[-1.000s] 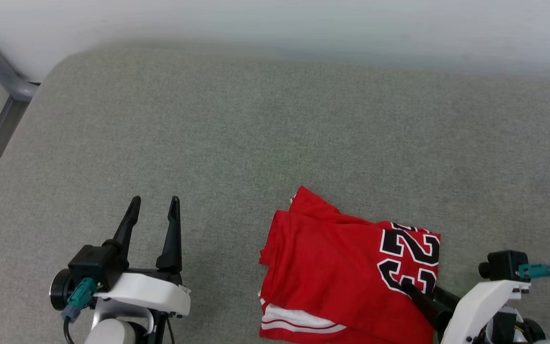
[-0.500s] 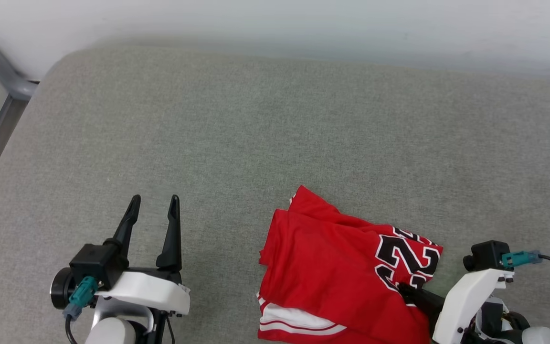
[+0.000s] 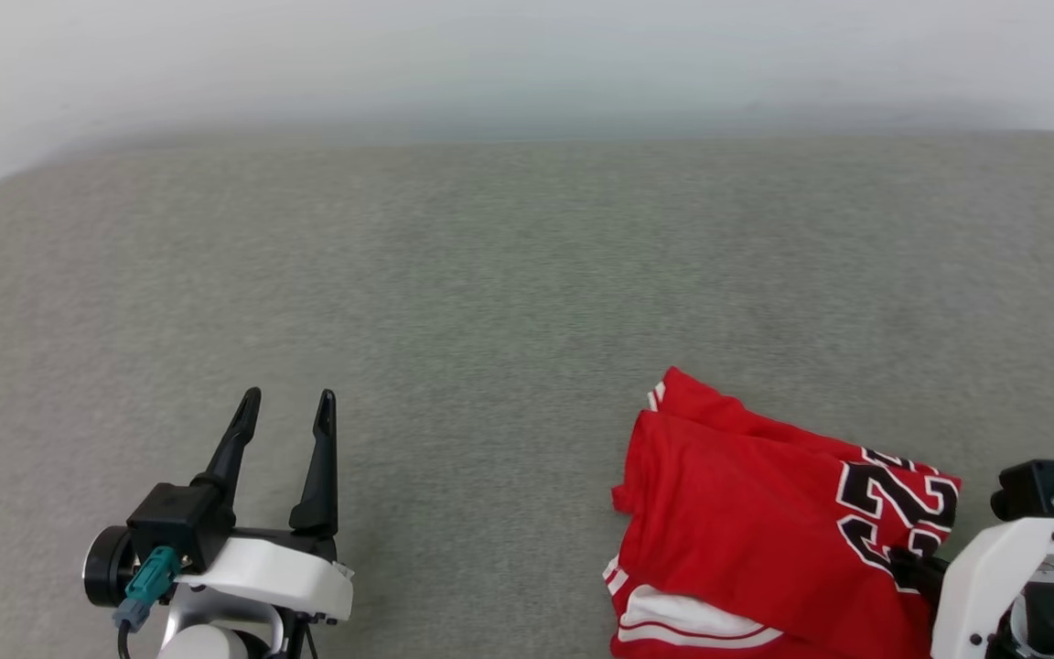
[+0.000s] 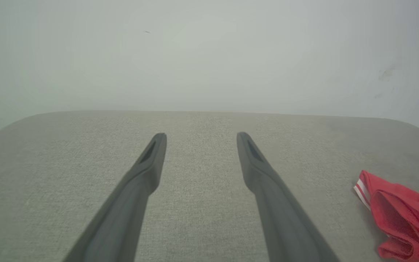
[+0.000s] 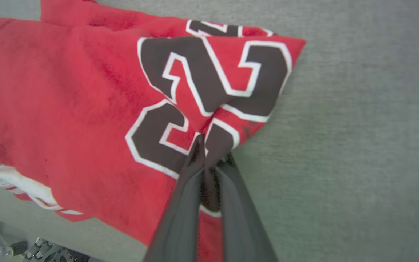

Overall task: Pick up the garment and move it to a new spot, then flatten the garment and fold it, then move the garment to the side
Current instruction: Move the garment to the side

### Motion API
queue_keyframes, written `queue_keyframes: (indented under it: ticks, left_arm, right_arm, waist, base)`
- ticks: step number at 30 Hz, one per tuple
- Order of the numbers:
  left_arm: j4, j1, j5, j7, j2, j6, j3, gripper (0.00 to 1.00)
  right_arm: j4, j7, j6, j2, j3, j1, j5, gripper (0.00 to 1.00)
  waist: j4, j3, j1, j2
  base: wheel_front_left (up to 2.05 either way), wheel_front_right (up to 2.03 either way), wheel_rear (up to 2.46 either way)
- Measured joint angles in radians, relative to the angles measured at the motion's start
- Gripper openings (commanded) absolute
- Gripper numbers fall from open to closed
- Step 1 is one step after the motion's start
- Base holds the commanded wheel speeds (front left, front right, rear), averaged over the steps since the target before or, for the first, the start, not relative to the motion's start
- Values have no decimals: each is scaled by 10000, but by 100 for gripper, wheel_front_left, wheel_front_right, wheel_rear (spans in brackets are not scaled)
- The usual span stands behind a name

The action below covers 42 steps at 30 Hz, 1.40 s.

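The garment [image 3: 747,531] is a red jersey folded into a compact bundle, with a black white-outlined number on top and a white striped sleeve at its near edge. It lies at the lower right of the grey cushion [image 3: 490,302]. My right gripper [image 3: 902,560] is shut on the garment [image 5: 86,109], its fingers [image 5: 184,203] pinching the cloth at the number's edge. My left gripper [image 3: 285,412] stands open at the lower left, well apart from the jersey, nothing between its fingers [image 4: 140,182]. A red corner of the garment [image 4: 402,218] shows at the left wrist view's right edge.
The grey cushion stretches wide to the left and far side of the jersey. A pale wall [image 3: 527,55] rises behind the cushion's far edge. In the right wrist view the cushion's near edge and some robot hardware [image 5: 31,251] show at the bottom left.
The head camera has swung, so the whole picture shifted. The jersey sits further right relative to the left gripper, with the right gripper still pinching it. The left gripper stays open.
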<state>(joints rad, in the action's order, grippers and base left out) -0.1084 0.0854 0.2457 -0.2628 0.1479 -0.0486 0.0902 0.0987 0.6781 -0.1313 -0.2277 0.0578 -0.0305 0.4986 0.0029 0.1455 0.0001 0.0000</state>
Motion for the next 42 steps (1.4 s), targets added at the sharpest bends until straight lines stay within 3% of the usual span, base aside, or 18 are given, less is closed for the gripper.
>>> queue_keyframes:
  ticks: [10, 22, 32, 39, 40, 41, 42]
  left_arm:
    - [401, 140, -127, -2, 268, -121, -104, 100]
    - [1699, 1203, -303, 683, 1304, -307, -253, 100]
    - [2846, 2340, -357, 1210, 1879, -474, -86, 100]
    - [3181, 2881, -403, 1365, 2169, -531, 6, 100]
    - [3196, 2930, -403, 1365, 2180, -533, 15, 100]
    - [3218, 2949, -403, 1363, 2182, -539, 35, 100]
    - [3219, 2969, -401, 1360, 2184, -539, 36, 100]
  right_arm:
    - [-353, 123, 2, 81, 439, -845, -1250, 0]
    - [761, -1764, 0, -307, 926, -4069, -2472, 0]
    - [2359, -3250, 0, -940, 2878, -5909, -3542, 0]
    - [3057, -4556, -2, -947, 3547, -6700, -4403, 0]
    - [3181, -4750, -2, -897, 3651, -6752, -4652, 9]
    - [3313, -4916, -2, -840, 3804, -6804, -4888, 39]
    - [3467, -5089, -2, -767, 3981, -6879, -5062, 91]
  waist:
    - [-1744, 305, -1, 0]
    - [-3313, 2330, 0, 0]
    - [-3740, 4292, 1, 0]
    - [-3616, 5137, 1, 0]
    - [-3583, 5226, 1, 0]
    - [-3547, 5298, 1, 0]
    - [-3508, 5348, 1, 0]
  base:
    - [0, 0, 0]
    - [0, 0, 0]
    - [0, 0, 0]
    - [0, 0, 0]
    - [0, 0, 0]
    - [0, 0, 0]
    - [0, 0, 0]
